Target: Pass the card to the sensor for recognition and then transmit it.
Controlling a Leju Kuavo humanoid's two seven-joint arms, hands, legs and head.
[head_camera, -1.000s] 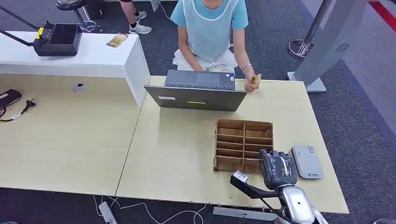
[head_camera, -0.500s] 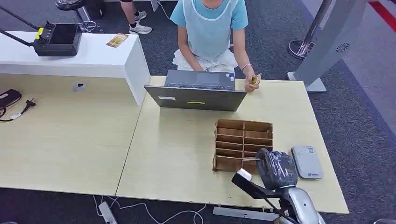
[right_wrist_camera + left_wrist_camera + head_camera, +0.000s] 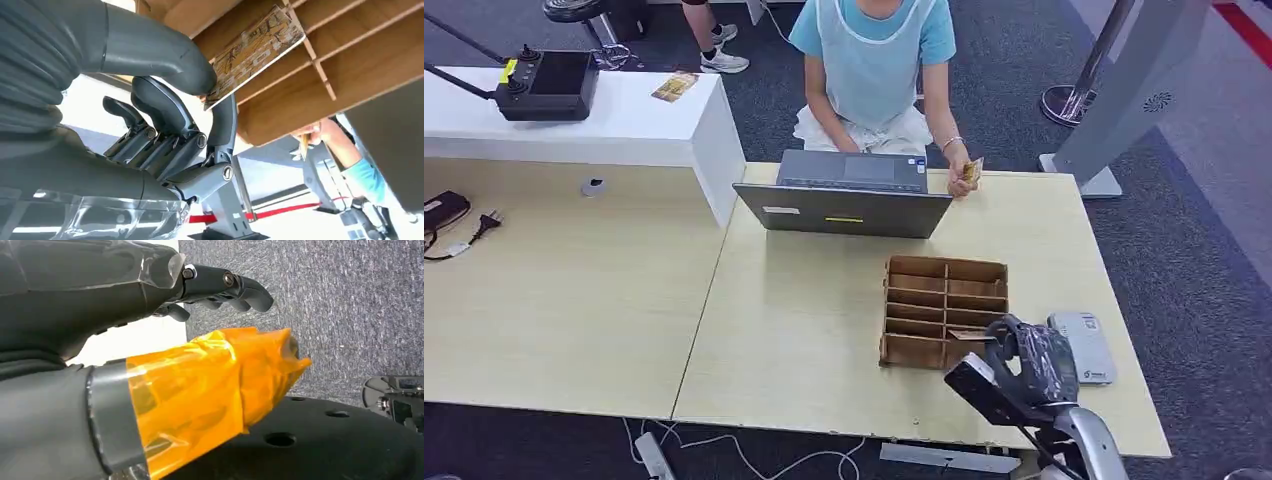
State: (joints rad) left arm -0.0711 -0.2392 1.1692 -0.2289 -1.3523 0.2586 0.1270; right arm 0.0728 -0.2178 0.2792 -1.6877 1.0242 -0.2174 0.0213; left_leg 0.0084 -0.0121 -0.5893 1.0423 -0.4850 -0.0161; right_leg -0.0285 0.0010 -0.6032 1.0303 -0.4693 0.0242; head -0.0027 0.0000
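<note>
Now right hand (image 3: 165,125) pinches card (image 3: 252,50) beside organizer (image 3: 946,310)

The right hand (image 3: 1027,362) is dark grey under shiny clear wrap, with a silver arm; the left hand (image 3: 150,340) has orange tape.

Beside the brown cardboard organizer (image 3: 946,311), the card (image 3: 254,51) is tan with dark sketchy line markings, the sensor (image 3: 1083,346) light grey, the right hand (image 3: 1028,362) dark grey; beyond it, the laptop (image 3: 848,194) grey, the person's shirt (image 3: 872,45) light blue
</note>
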